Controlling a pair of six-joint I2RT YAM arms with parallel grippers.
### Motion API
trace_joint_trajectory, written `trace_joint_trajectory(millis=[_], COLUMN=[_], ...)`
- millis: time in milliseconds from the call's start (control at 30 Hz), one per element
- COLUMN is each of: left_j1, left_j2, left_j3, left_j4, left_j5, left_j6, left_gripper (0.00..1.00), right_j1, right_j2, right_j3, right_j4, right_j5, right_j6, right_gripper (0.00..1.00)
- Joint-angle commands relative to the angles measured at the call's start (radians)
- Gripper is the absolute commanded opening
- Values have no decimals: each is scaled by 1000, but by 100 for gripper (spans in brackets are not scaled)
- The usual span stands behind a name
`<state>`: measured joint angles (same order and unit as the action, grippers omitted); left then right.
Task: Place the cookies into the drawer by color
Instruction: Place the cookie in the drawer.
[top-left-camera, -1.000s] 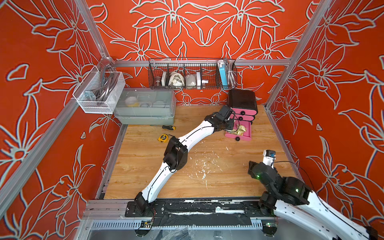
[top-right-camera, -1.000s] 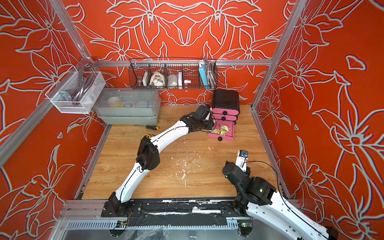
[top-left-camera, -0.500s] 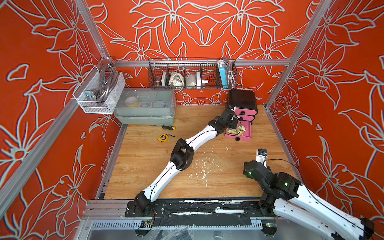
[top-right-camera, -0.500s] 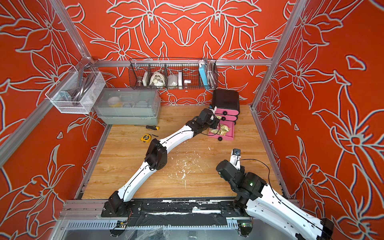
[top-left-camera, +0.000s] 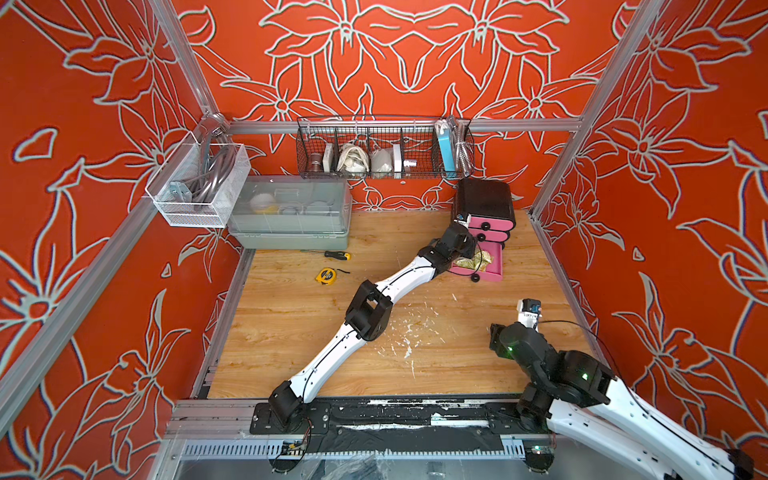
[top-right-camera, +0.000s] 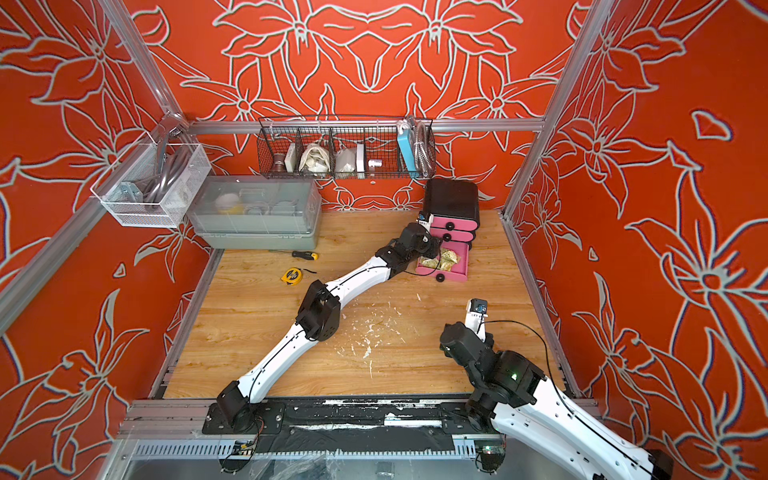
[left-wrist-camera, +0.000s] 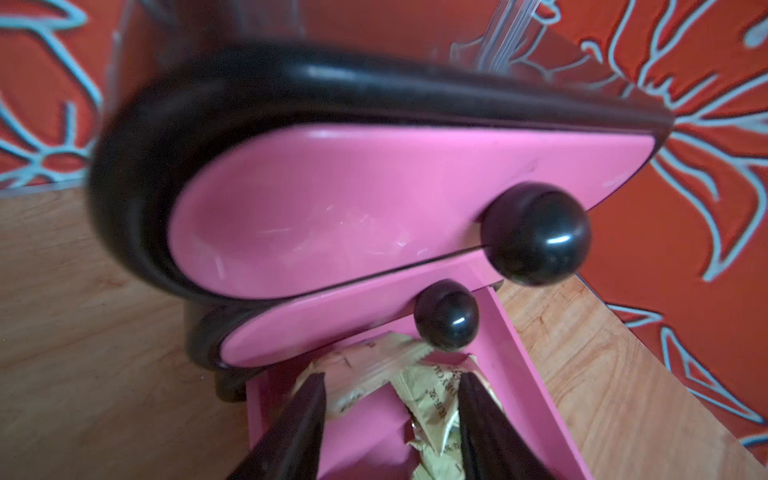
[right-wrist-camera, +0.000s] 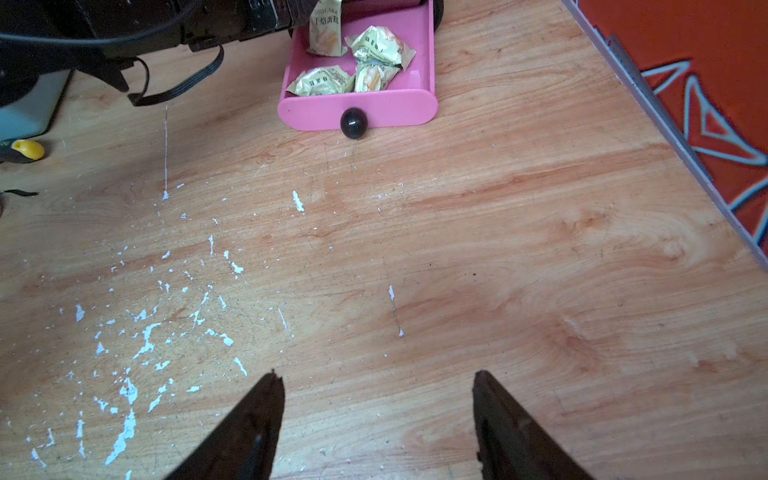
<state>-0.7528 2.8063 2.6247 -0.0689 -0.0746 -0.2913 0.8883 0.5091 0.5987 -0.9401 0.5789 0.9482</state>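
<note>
Yellow-green batch step, by the look of it: pale yellow-green crinkly cookie packets (right-wrist-camera: 365, 62) lying in pulled-out bottom pink drawer (right-wrist-camera: 399, 110) of small black rounded chest (top-left-camera: 484, 199). Left gripper (left-wrist-camera: 391, 376) just above them, jaws parted, pinching nothing visible. Right gripper (right-wrist-camera: 378, 374) spread wide, empty, over wooden table (right-wrist-camera: 498, 249). No loose packets seen outside. Next, probably: lift left clear, then push black round knob (right-wrist-camera: 353, 121) to shut.
</note>
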Motion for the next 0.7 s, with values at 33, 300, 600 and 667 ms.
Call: trace_joint_trajectory(millis=[33, 300, 600, 667], left_j1=[-3, -11, -16, -20], left_j2=[-64, -319, -876, -1010], left_j3=[-10, -186, -817, -987], left_j4=[17, -117, -113, -121], left_j5=[-19, -62, -52, -49], left_j6=[16, -9, -27, -31], left_gripper=[56, 58, 57, 56], right_j1=[-8, -141, -611, -655], right_j2=[5, 130, 514, 623], right_j3=[18, 118, 267, 306], right_j4=[-35, -10, 319, 413], right_j5=[-7, -132, -625, -709], right_j6=[-26, -117, -320, -291], right_gripper=[75, 75, 75, 75])
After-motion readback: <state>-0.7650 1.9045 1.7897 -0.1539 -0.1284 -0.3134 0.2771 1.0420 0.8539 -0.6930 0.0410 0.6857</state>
